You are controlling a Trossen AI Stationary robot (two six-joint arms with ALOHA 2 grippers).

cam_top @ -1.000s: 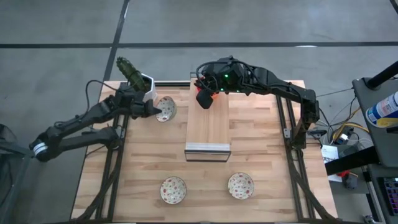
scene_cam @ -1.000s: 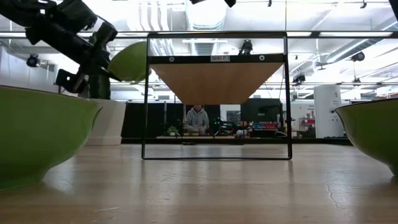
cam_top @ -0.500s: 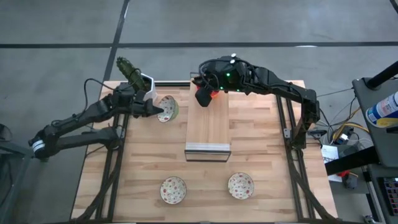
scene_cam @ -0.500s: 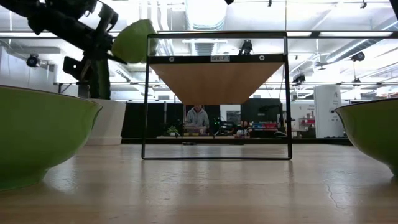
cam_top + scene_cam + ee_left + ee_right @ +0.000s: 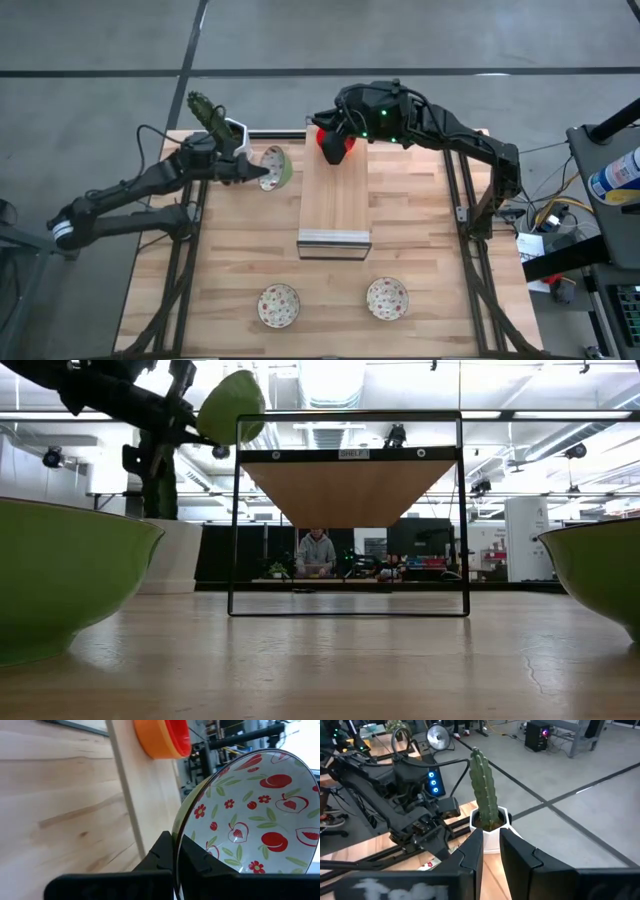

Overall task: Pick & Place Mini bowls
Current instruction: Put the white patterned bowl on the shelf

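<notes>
My left gripper (image 5: 260,174) is shut on a mini bowl (image 5: 275,168), white inside with red flowers and green outside, held in the air left of the wooden shelf (image 5: 335,210). In the low view this bowl (image 5: 232,405) hangs level with the shelf's top. An orange mini bowl with a red inside (image 5: 338,145) appears to sit on the shelf's far end. My right gripper (image 5: 322,132) hovers over it, narrowly open with nothing between its fingers, pointing toward the cactus (image 5: 482,785). Two more patterned mini bowls (image 5: 279,305) (image 5: 387,298) rest on the table near its front edge. My left gripper pinches the bowl's rim (image 5: 176,837), one finger on the patterned inside and one on the green outside. The fingers come nearly level from the table's left. The bowl is lifted clear and tipped on its side, its opening facing the table's left.
A white pot with a green cactus (image 5: 225,125) stands at the table's far left corner, just behind my left gripper. The shelf's black frame (image 5: 348,510) stands mid-table. Bare wood lies between the shelf and the two near bowls.
My left gripper has risen and moved toward the shelf with the patterned bowl, which has tipped further onto its side, so its green outside shows from above. My right gripper has risen and tipped up toward level, uncovering more of the orange bowl below it.
</notes>
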